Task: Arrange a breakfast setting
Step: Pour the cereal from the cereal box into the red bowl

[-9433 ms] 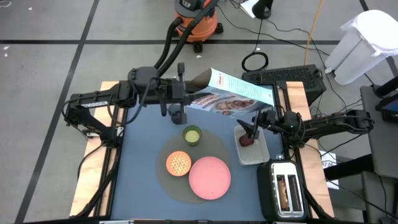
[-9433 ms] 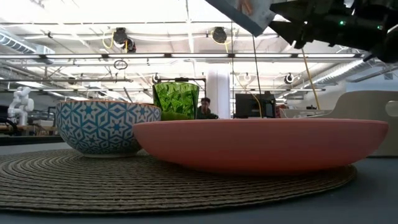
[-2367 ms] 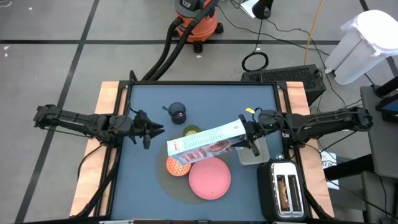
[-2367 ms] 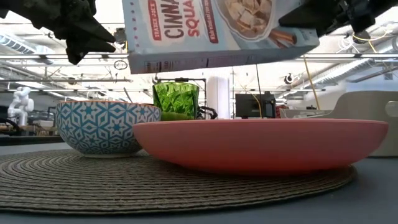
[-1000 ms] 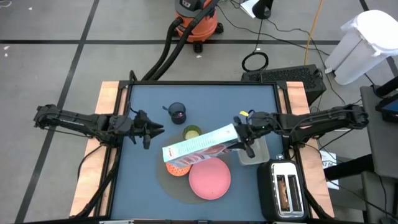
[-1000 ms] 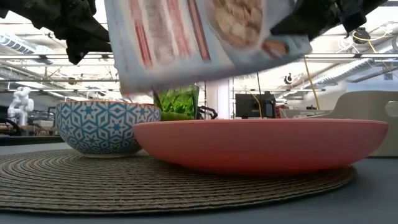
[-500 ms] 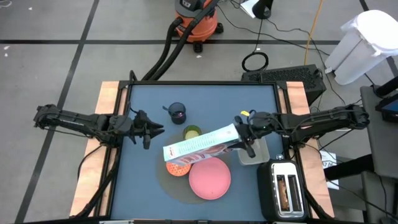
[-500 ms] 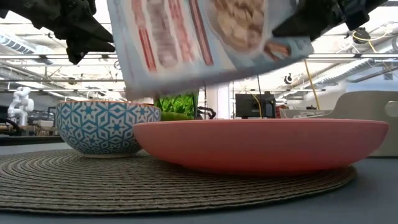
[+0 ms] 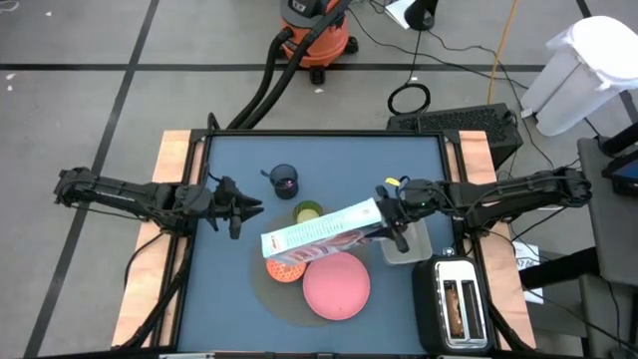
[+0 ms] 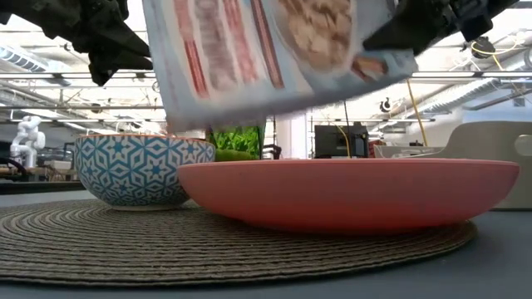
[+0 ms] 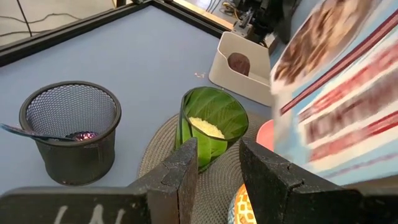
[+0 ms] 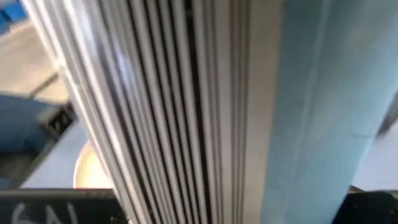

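Right hand (image 9: 392, 227) pinches the tilted cereal box (image 9: 321, 230) above the small orange bowl (image 9: 285, 263) (left hand (image 9: 239, 209) spread).

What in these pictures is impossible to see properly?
- High view: the cereal box, held by the right gripper, covers much of the small orange bowl.
- Low view: the box hides the top of the green cup.
- Right wrist view: the box fills the picture, hiding nearly everything else.
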### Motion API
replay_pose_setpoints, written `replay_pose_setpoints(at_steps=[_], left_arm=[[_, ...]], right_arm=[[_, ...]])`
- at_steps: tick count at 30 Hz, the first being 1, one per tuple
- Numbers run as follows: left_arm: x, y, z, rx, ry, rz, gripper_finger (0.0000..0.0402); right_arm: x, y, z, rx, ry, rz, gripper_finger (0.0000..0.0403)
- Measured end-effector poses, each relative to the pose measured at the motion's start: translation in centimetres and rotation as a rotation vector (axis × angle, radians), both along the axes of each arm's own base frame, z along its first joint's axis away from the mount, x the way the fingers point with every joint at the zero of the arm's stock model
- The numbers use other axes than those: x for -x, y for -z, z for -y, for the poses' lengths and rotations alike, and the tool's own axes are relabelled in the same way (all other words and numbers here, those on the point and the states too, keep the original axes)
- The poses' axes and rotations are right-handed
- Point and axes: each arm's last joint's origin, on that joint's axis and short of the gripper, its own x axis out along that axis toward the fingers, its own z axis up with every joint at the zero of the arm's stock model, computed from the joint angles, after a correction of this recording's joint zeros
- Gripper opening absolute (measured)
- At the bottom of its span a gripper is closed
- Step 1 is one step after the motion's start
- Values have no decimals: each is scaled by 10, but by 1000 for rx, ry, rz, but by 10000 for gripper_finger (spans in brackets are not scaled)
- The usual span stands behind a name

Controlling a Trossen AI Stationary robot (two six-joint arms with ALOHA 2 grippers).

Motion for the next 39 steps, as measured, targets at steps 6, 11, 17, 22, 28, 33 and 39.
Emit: replay_pose_setpoints(at_steps=[6, 11, 17, 22, 28, 33, 39], left_arm=[[0, 0, 0, 1, 0, 0, 124], [0, 0, 0, -1, 0, 1, 124], [0, 0, 0, 1, 0, 2, 124], [0, 0, 0, 1, 0, 2, 124], [0, 0, 0, 0, 0, 1, 124], [0, 0, 0, -2, 1, 1, 124], [0, 0, 0, -6, 3, 1, 124]], right_arm=[[1, 3, -1, 2, -5, -35, 160], [-1, -2, -1, 0, -5, 21, 160], [1, 4, -1, 3, -1, -44, 160], [-1, -4, -1, -1, -6, 34, 160], [1, 1, -1, 24, -16, 0, 160], [0, -16, -1, 34, -20, 1, 160], [0, -34, -1, 79, -29, -49, 160]])
